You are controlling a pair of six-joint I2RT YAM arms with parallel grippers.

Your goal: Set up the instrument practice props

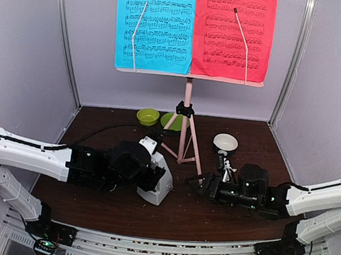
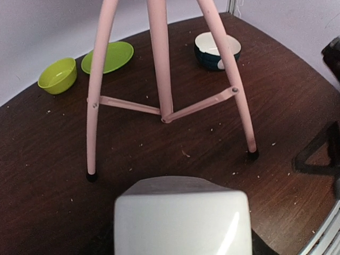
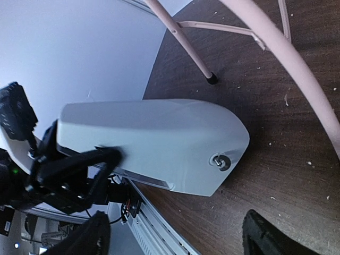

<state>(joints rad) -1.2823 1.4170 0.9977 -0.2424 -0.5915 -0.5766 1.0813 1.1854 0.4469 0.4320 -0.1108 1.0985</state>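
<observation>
The pale pink music stand [image 1: 186, 114] stands at the back middle, with the blue sheet [image 1: 155, 25] and the red sheet [image 1: 234, 28] side by side on its desk. My left gripper [image 1: 150, 176] is shut on the white metronome [image 1: 161, 180], which is held roughly upright just in front of the tripod legs [image 2: 159, 58]. The metronome fills the bottom of the left wrist view [image 2: 183, 220] and hides the fingers there. My right gripper [image 3: 175, 239] is wide open and empty, pointing left at the metronome's side [image 3: 159, 143], a little apart from it.
A lime green bowl [image 1: 147, 116] and a green plate [image 1: 172, 122] lie behind the tripod. A small white bowl with a dark base [image 1: 225, 142] sits to the right of it. The tripod's feet [image 2: 253, 155] are close ahead of the metronome.
</observation>
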